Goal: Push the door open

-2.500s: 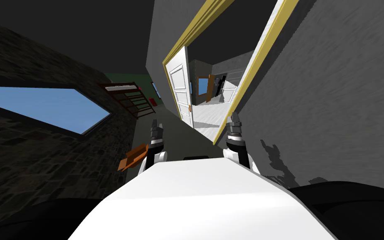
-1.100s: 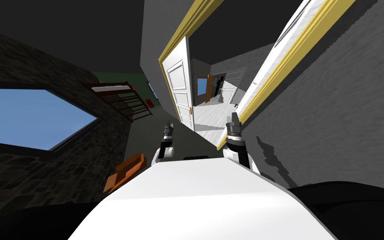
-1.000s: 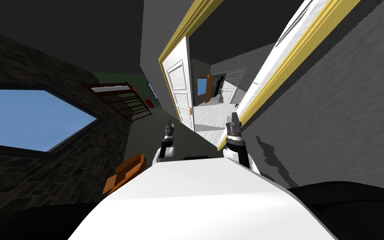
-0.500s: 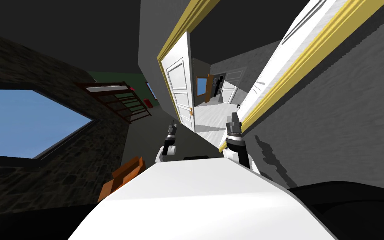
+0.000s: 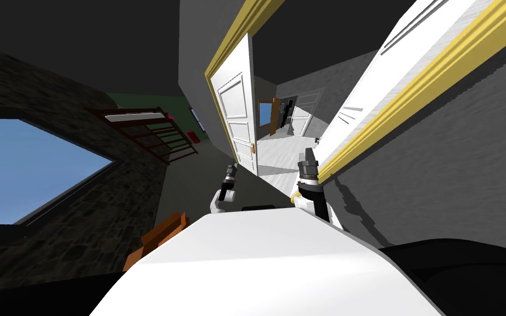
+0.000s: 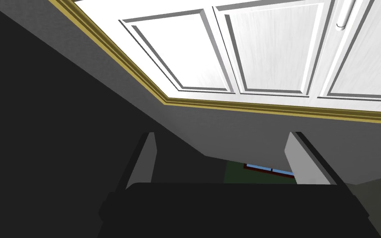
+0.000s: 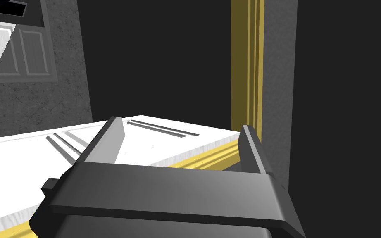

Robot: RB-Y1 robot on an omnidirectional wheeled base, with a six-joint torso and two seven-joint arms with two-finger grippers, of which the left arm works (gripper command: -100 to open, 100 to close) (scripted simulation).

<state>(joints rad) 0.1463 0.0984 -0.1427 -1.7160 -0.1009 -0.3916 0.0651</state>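
Door [image 5: 239,112]: white panelled leaf standing ajar at 12 o'clock of the head view, hinged on the yellow frame [image 5: 230,46], long axis upright, knob [image 5: 252,147] near its free edge. The left hand [image 5: 235,165], fingers apart and empty, has the leaf at its 12 o'clock, near but apparently not touching. The right hand [image 5: 308,152], also apart, lies at 3 o'clock by the opposite jamb. The left arm is judged nearer for the push.

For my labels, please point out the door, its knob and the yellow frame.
door [image 5: 231,99], head view, upper panel.
knob [image 5: 252,147], head view, its middle.
frame [image 5: 411,97], head view, right strip.
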